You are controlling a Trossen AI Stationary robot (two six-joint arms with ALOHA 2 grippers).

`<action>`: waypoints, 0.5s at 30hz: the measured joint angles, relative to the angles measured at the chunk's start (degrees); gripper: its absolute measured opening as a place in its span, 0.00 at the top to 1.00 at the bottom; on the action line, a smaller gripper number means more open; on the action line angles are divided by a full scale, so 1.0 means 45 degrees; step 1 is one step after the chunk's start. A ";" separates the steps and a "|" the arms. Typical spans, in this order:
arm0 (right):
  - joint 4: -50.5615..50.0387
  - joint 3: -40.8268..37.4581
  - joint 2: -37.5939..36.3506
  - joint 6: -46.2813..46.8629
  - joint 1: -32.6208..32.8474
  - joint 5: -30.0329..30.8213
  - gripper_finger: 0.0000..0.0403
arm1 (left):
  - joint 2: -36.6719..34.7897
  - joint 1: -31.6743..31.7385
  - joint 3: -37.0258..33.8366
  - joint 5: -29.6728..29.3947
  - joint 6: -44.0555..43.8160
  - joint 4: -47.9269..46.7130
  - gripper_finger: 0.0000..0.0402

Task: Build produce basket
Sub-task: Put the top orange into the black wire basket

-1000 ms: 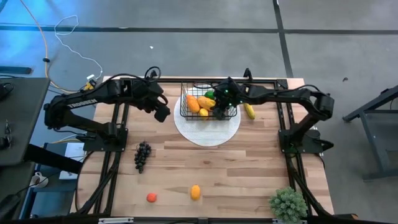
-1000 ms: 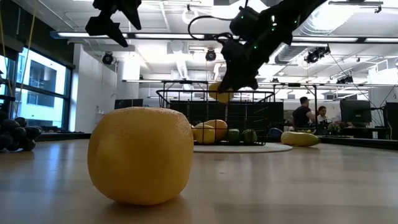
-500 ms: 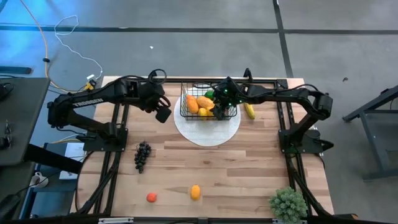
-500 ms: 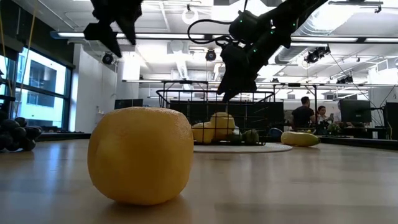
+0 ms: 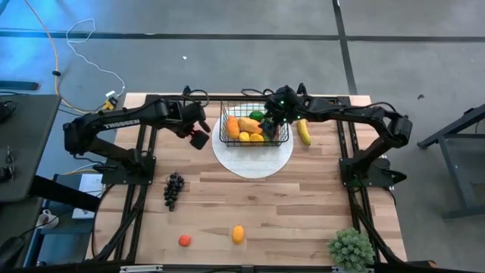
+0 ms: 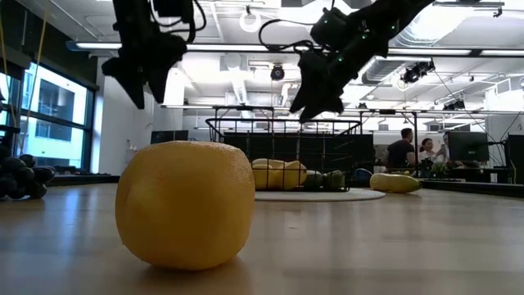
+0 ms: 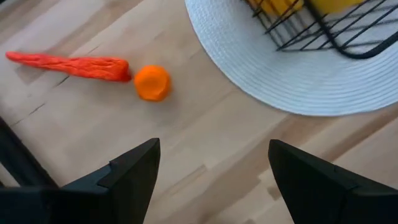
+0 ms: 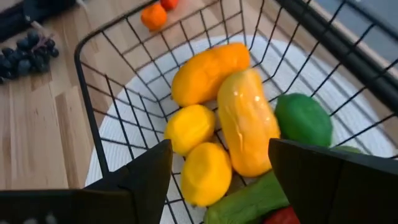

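Observation:
The black wire basket (image 5: 254,127) stands on the round white plate (image 5: 252,152). In the right wrist view it holds two orange mangoes (image 8: 245,121), two lemons (image 8: 205,173), a round green fruit (image 8: 303,119) and a green pepper (image 8: 249,200). My right gripper (image 5: 277,114) hovers open above the basket's far right part (image 8: 217,186). My left gripper (image 5: 198,139) is open, left of the plate, above bare wood (image 7: 214,180). A red-orange carrot (image 7: 68,64) and a small orange piece (image 7: 152,83) lie on the table beyond it. The banana (image 5: 304,133) lies right of the basket.
Dark grapes (image 5: 173,189) lie at the table's left, with a tomato (image 5: 184,240) and a yellow-orange fruit (image 5: 238,233) near the near edge. The spiky green plant (image 5: 351,246) stands at the near right corner. People (image 6: 401,147) show in the room behind.
My right gripper has let go of a lemon, which dropped into the basket and now lies among the other fruit; the gripper has drawn up and toward the far edge. My left gripper has come down and slightly toward the plate.

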 joint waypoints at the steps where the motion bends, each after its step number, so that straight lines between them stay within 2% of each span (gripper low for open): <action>1: -0.0001 0.0000 -0.0110 0.0000 -0.0066 0.0000 0.39 | 0.0000 0.0123 -0.0157 0.0004 0.0302 0.0148 0.29; 8: 0.0058 0.0000 -0.0805 0.0000 -0.0355 0.0078 0.38 | 0.0324 0.1135 -0.1162 0.0271 0.2109 0.1063 0.29; 15: -0.0008 0.0000 -0.1485 0.0000 -0.0456 0.0376 0.38 | 0.1621 0.1719 -0.1543 0.0118 0.4553 0.1323 0.29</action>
